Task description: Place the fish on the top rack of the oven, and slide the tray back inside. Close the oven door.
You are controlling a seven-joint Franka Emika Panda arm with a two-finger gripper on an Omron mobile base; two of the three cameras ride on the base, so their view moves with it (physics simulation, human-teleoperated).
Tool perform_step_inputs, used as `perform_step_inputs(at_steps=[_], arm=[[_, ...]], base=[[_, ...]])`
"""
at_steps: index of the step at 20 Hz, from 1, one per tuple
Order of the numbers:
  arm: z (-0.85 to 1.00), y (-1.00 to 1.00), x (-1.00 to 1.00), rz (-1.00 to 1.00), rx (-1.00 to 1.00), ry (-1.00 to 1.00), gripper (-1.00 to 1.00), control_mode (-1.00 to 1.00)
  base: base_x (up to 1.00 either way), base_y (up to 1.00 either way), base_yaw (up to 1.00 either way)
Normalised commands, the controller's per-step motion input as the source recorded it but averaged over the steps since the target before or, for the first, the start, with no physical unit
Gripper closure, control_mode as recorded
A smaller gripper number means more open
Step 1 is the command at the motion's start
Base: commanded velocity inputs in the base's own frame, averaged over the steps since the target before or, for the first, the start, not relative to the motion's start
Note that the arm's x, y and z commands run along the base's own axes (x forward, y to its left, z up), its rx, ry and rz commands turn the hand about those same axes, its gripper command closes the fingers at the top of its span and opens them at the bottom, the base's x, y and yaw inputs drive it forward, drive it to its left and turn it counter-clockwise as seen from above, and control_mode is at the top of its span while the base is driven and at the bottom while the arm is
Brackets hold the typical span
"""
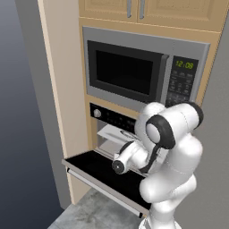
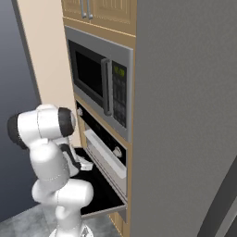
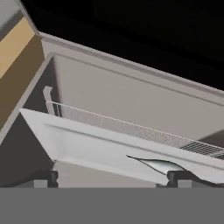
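The oven (image 1: 114, 118) stands with its oven door (image 1: 96, 170) folded down flat, its silver handle (image 1: 100, 189) along the front edge. The pale tray (image 3: 83, 144), which is the top rack, sticks partway out of the cavity (image 1: 110, 133). The small dark silvery fish (image 3: 158, 165) lies on the tray's far part, left of its middle, tail pointing left. My gripper (image 3: 113, 179) hangs just in front of the tray's edge, open. Its left fingertip is close beside the fish and its right fingertip is far off; nothing is held.
A wire rack (image 3: 131, 128) sits lower inside, below the tray. The microwave (image 1: 134, 71) with green digits is mounted above the oven. A grey wall panel (image 2: 185, 115) closes off the right side. My own arm crosses above the lowered door (image 2: 99, 194).
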Motion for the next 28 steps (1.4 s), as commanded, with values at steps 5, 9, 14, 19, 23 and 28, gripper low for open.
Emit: perform_step_inputs(at_steps=[5, 9, 14, 19, 23, 28], arm=[[1.0, 0.53, -0.36, 0.02, -0.01, -0.02, -1.0, -1.0], [1.0, 0.55, -0.3, 0.0, 0.0, 0.03, -1.0, -1.0], [0.75, 0.84, -0.86, 0.0, 0.0, 0.05, -1.0, -1.0], [0.12, 0.85, -1.0, 0.0, 0.0, -0.04, -1.0, -1.0], [0.0, 0.76, -1.0, -0.04, 0.0, -0.13, -1.0, -1.0], [-0.19, 0.79, -0.96, -0.12, 0.0, -0.03, -1.0, -1.0]], base=[[0.0, 0.0, 0.0], [0.0, 0.0, 0.0], [0.0, 0.0, 0.0], [0.0, 0.0, 0.0], [0.0, 0.0, 0.0], [0.0, 0.0, 0.0]])
